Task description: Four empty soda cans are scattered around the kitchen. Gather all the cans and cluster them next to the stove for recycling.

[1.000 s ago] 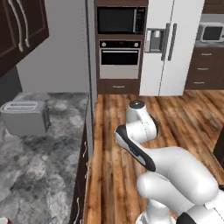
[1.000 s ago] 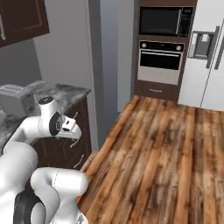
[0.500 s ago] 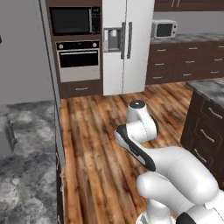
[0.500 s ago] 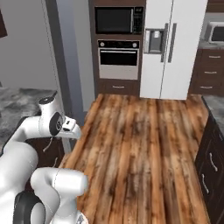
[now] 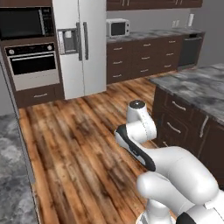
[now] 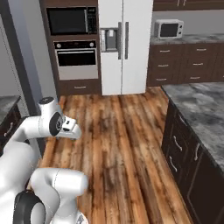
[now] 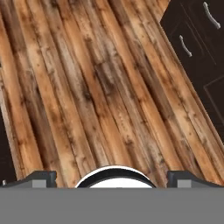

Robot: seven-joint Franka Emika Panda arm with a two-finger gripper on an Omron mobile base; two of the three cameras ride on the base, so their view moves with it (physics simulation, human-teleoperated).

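The soda cans and the stove are out of view. In the hand view my gripper (image 7: 114, 177) points down at bare wooden floor (image 7: 100, 87). Its two dark fingertips (image 7: 41, 177) stand far apart at the bottom edge, open, with nothing between them. My white arm (image 5: 140, 127) is folded close over the base, above the floor.
A white fridge (image 5: 78, 48) and a wall oven (image 5: 33, 65) stand ahead. A microwave (image 5: 117, 27) sits on the far counter. A grey-topped island (image 5: 197, 87) with dark drawers (image 7: 197, 48) runs close on the right. Another grey counter edge (image 5: 11, 175) lies at the left.
The base has turned right, so the whole picture shifted: the counter with the toaster slid out at the left and the island came in at the right. Arm pose and open jaws unchanged.
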